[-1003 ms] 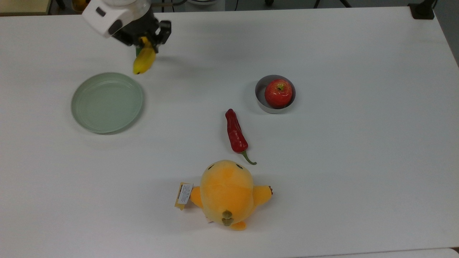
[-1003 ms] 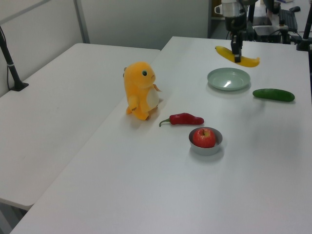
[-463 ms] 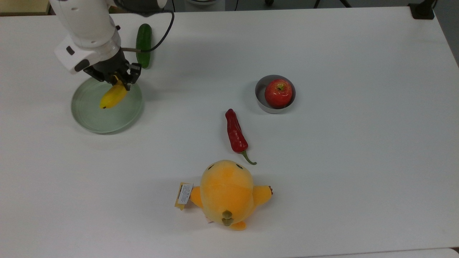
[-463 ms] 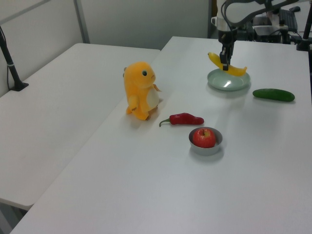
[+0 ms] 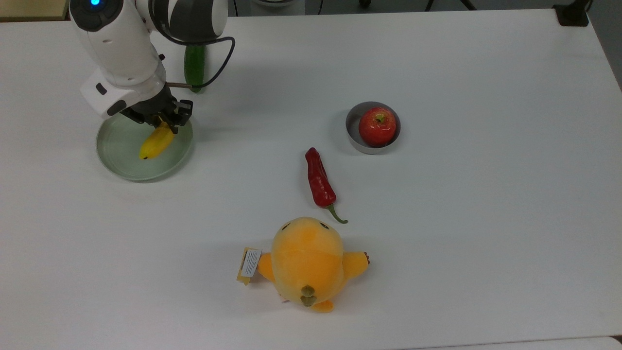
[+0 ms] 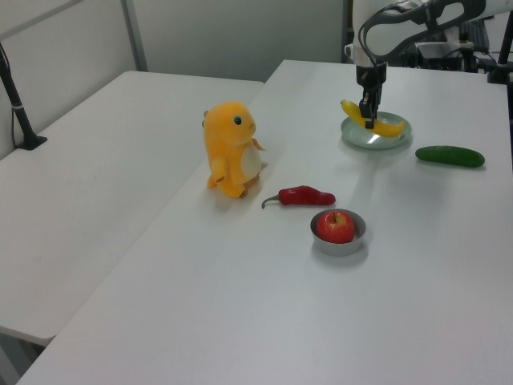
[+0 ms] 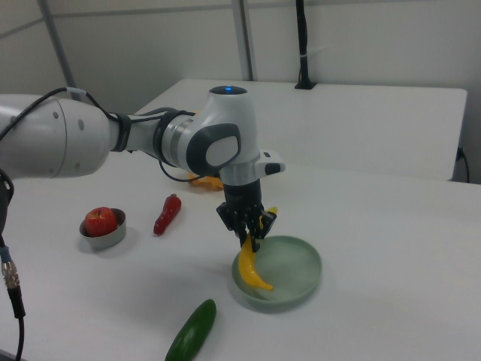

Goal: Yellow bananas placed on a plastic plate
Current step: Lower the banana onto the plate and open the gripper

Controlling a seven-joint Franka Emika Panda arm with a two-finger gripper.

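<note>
- Pincer sits at the upper left of the top view, closed around the middle of the banana, right over the upper right part of the plastic plate.
- Banana hangs from it down and to the left in the top view, long axis on a diagonal, blunt tip aimed toward the plate's middle.
- In the right view the pincer has the fruit steeply tilted, low end down inside the plate. Whether that tip actually touches the dish, can't tell.
- Left view: banana lies across the plate from rim to rim, with the pincer gripping around its middle there.
- My guess is the step is the final lowering and letting go. It all turns on the low end already being over the dish, so opening the fingers should let it tip flat inside the rim.
- Risk, as I see it: the high end is near the rim and could roll out toward the cucumber just above it on the counter.
</note>
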